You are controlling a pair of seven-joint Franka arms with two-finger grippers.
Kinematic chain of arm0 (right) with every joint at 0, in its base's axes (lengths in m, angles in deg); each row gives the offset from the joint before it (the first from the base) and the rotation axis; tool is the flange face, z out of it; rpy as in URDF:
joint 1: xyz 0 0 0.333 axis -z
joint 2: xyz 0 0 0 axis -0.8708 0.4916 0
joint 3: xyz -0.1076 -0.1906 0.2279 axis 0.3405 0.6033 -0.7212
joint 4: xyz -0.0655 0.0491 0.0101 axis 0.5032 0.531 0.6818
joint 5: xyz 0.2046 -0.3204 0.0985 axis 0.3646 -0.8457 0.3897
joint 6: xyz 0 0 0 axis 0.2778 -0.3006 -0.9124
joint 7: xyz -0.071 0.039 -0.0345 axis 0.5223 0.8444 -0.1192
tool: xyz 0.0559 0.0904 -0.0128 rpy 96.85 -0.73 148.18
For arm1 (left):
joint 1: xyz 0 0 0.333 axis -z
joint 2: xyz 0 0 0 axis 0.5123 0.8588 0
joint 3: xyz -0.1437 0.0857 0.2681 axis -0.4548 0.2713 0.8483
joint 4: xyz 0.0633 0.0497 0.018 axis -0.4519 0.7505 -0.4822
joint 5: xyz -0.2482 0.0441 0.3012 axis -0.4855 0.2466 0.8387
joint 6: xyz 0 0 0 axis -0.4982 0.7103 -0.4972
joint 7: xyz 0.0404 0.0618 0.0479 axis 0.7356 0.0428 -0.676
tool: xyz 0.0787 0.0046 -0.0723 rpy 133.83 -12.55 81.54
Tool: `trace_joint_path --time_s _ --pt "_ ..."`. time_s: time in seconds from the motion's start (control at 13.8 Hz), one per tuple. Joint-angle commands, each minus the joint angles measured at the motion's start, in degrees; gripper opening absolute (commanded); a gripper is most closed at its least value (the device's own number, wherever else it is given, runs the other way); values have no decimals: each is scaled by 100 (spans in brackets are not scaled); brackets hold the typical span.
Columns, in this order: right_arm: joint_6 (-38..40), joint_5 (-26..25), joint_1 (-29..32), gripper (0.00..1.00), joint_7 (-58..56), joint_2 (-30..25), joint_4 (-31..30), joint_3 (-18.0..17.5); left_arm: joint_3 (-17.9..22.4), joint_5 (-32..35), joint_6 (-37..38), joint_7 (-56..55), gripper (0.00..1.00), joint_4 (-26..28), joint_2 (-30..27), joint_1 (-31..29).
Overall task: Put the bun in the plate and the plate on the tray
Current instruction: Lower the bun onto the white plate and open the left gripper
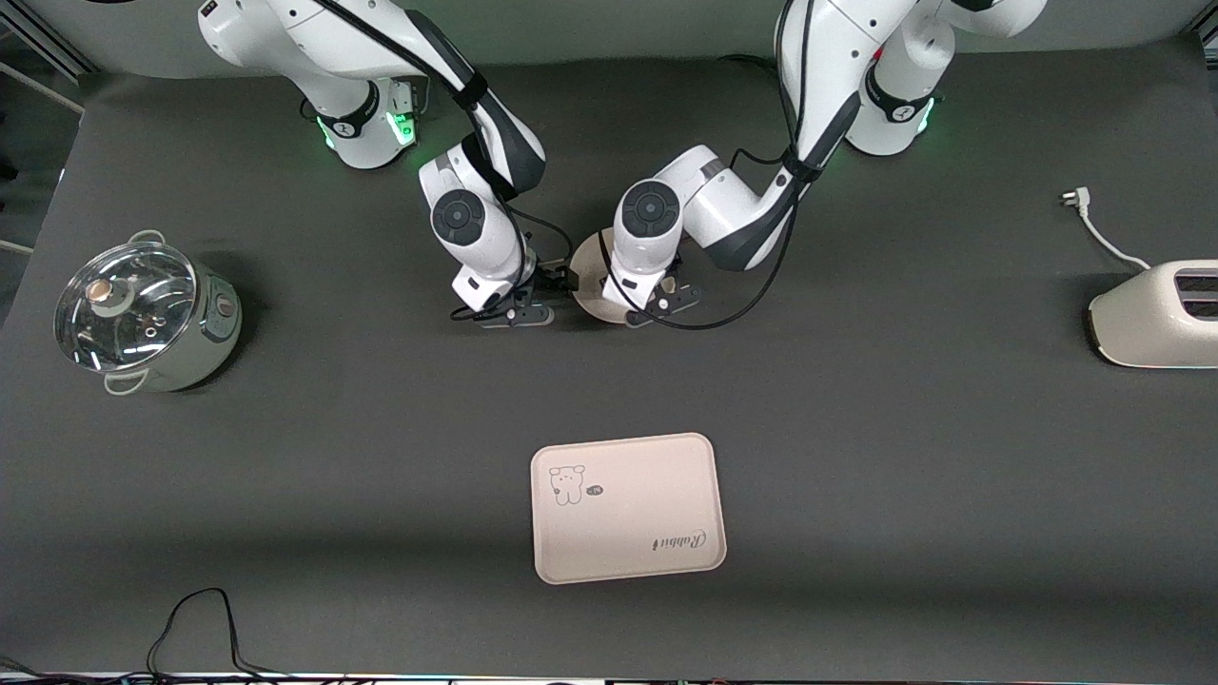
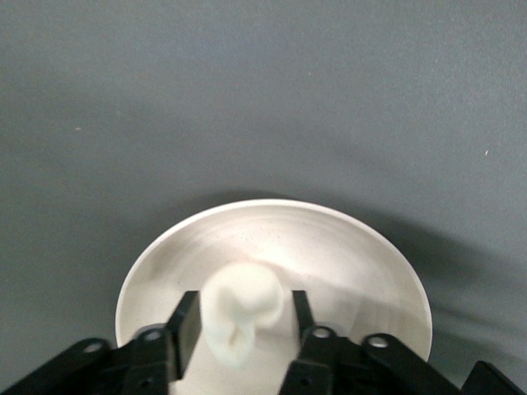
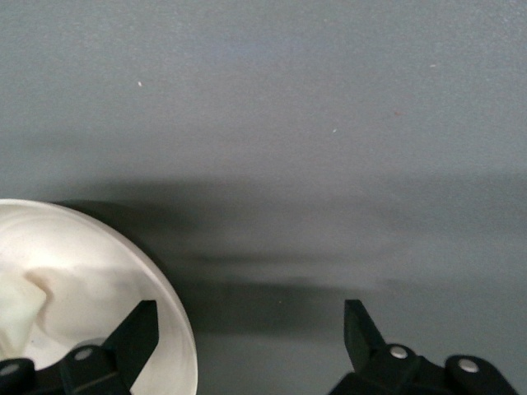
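I see left gripper (image 2: 240, 325) releasing the bun (image 2: 240, 313) over the plate (image 2: 329, 247); right gripper (image 3: 247, 329) spread wide, empty, straddling the rim. Risk: bun sticks on release, or plate gets nudged.

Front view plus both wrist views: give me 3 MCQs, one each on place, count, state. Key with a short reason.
1. Where is the bun?
A. on the tray
B. over the plate, between the left pincer's fingers
C. beside the toaster

2. How many slots show on the toaster?
A. two
B. four
C. none

3. What state is the right pincer in?
A. shut on the plate
B. shut on the bun
C. open, holding nothing

Key:
1 B: the left wrist view shows the left pincer around the bun above the plate; the tray is bare.
2 A: two dark slots on top.
3 C: its fingers stand wide apart beside the plate's rim.
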Motion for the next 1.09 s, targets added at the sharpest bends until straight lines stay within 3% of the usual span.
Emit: trace_joint_path --time_s 0.0,0.43,0.58,0.65,0.72,0.94,1.01 --pt "-59 526 12 100 -557 -39 -48 78 25 -43 55 -83 100 14 -121 -37" --pt "-673 1213 -794 100 -639 400 -48 69 60 45 1276 205 100 -241 -963 -896" --pt "-692 1231 -796 99 -622 400 -40 69 51 -42 1645 1300 100 -241 -1289 -1502" --pt "-700 1240 -813 90 -622 400 -40 69 51 -43 1777 1766 100 -232 -1456 -1783" --pt "-683 1240 -813 74 -639 409 -40 69 68 -43 1901 2180 100 -241 -1571 -1995" --pt "-639 1240 -787 5 -797 357 -31 87 418 -43 2147 3786 100 -241 -1835 -2646" --pt "-526 1240 -787 0 -780 339 -5 96 742 -43 2191 4384 100 -241 -1922 -2674"
